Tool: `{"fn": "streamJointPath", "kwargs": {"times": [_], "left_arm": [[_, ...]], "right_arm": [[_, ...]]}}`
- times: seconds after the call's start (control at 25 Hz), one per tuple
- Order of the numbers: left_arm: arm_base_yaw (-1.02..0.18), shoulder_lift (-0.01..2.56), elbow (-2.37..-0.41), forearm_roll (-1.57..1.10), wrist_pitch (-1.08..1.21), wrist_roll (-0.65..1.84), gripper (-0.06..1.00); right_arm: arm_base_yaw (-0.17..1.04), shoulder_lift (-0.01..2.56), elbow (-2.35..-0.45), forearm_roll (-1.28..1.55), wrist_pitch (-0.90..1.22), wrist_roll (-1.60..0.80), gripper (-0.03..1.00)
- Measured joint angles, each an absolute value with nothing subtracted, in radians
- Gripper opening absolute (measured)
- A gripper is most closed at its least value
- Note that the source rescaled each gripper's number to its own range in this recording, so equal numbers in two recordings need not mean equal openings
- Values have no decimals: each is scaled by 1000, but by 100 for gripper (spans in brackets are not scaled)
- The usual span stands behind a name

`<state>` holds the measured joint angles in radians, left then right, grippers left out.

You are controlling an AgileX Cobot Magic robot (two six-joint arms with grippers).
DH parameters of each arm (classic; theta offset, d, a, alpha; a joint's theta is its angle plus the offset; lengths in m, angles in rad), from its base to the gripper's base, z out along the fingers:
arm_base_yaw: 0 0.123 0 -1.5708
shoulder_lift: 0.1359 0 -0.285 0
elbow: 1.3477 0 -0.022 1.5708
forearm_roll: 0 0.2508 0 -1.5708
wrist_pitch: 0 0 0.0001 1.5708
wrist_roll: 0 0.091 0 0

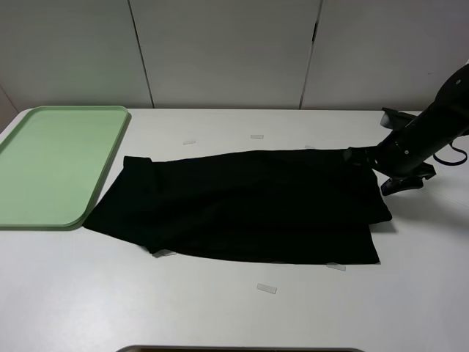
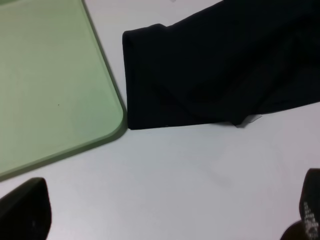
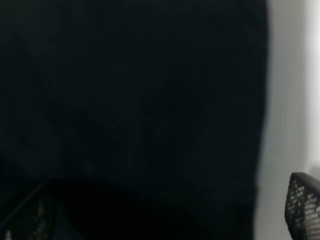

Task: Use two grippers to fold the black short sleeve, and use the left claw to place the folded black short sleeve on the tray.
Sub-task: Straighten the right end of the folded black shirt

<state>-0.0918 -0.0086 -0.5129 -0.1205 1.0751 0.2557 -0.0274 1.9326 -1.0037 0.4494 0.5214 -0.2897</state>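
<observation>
From my station the black short sleeve [image 1: 249, 205] lies flat across the middle of the white table [image 1: 220, 308] as a long band running left to right. It is plain matte black all over, with soft creases along its length and a turned edge at the left end. On the right, an upper layer stops short of the layer beneath, making a small step at the near right corner. Its left near tip sits just beside the near right corner of the light green tray [image 1: 110, 158], which rests at the far left; I cannot tell whether they touch. The right gripper [image 1: 379, 154] is at the shirt's far right corner with its jaws spread wide, one fingertip [image 3: 304, 202] over bare table and the other over the cloth. I see nothing pinched between them. The left gripper [image 2: 167, 215] appears only in its own wrist view, jaws fully apart above bare table near the tray corner, holding nothing. Small pale tape strips [image 1: 266, 288] dot the table around the shirt, and two peek out from under its near hem.
</observation>
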Motion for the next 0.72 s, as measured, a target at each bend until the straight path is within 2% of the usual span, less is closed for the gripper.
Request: {"fn": "streamJointPath", "kwargs": {"times": [0.36,0.72], "left_arm": [[-92,-9,-513,-120,1075,256,100],[-92,-9,-513,-120,1075,256,100]], "right_arm": [[4,1939,-989,565,526,-375,100],[105,1938,-930,656,507,-381,98]]}}
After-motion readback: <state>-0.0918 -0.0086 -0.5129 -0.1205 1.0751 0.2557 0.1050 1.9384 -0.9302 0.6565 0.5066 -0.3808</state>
